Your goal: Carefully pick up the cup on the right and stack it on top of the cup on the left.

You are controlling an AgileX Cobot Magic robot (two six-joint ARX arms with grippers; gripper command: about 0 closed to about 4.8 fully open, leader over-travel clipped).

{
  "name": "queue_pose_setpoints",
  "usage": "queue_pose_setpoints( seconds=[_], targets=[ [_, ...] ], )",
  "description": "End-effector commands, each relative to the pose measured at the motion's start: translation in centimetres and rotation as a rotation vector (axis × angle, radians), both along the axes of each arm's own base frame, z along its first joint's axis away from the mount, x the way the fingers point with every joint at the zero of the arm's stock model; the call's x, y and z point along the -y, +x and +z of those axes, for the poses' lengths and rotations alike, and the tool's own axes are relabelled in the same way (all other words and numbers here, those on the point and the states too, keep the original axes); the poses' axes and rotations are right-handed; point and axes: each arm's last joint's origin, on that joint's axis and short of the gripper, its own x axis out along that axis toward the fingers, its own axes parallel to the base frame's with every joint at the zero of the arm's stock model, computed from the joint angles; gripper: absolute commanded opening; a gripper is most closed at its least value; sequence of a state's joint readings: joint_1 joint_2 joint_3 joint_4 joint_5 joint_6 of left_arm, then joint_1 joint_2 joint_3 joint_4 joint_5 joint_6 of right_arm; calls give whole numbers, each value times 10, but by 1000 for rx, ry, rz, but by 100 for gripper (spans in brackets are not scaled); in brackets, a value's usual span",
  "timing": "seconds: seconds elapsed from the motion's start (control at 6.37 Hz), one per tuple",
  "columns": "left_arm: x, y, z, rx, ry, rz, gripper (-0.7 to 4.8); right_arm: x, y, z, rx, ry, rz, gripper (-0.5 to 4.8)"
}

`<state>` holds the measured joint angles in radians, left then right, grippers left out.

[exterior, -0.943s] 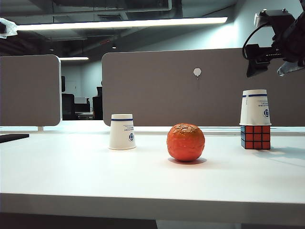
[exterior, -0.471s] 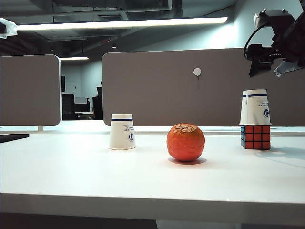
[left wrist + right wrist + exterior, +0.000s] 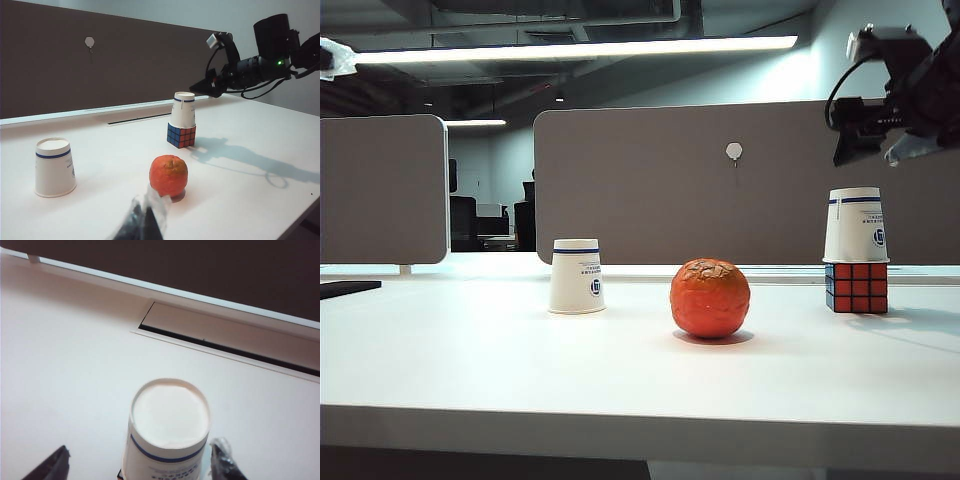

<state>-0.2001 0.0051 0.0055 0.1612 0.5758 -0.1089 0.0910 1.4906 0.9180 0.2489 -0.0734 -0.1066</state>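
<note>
The right cup [image 3: 855,225], white with a blue band, stands upside down on a Rubik's cube [image 3: 857,288]. The left cup [image 3: 577,276] stands upside down on the table. My right gripper [image 3: 877,148] hovers just above the right cup and slightly to its right. In the right wrist view this gripper [image 3: 137,467] is open, with one of its fingers [image 3: 50,467] on each side of the cup [image 3: 170,420], apart from it. My left gripper [image 3: 145,220] stays back at the near side, its taped fingers pressed together and holding nothing.
An orange [image 3: 710,297] sits on the table between the two cups, slightly nearer the camera. Grey partition panels [image 3: 700,180] rise behind the table, and a slot [image 3: 225,342] runs along the table's back edge behind the right cup.
My right gripper has shifted slightly to the left, closer to a spot over the right cup. The cups, cube and orange have not moved.
</note>
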Motion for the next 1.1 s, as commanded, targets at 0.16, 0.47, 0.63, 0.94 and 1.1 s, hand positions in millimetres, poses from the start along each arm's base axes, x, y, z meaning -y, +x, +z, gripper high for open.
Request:
queue_pose_setpoints(
  seconds=[0.16,0.47,0.63,0.94,1.1],
  targets=[
    [0,0,2,16,-3,4,-5,-2,12,-6,57,9,8,358],
    [0,0,2,16,-4,8,-5,-2,14,-8,57,9,8,311],
    [0,0,2,16,-4,8,-5,-2,14,-8,58,9,8,291],
    [0,0,2,16,-4,8,-5,-2,14,-8,60,9,8,271],
    [0,0,2,16,-4,8,-5,-2,14,-7,66,9,9,381]
  ],
)
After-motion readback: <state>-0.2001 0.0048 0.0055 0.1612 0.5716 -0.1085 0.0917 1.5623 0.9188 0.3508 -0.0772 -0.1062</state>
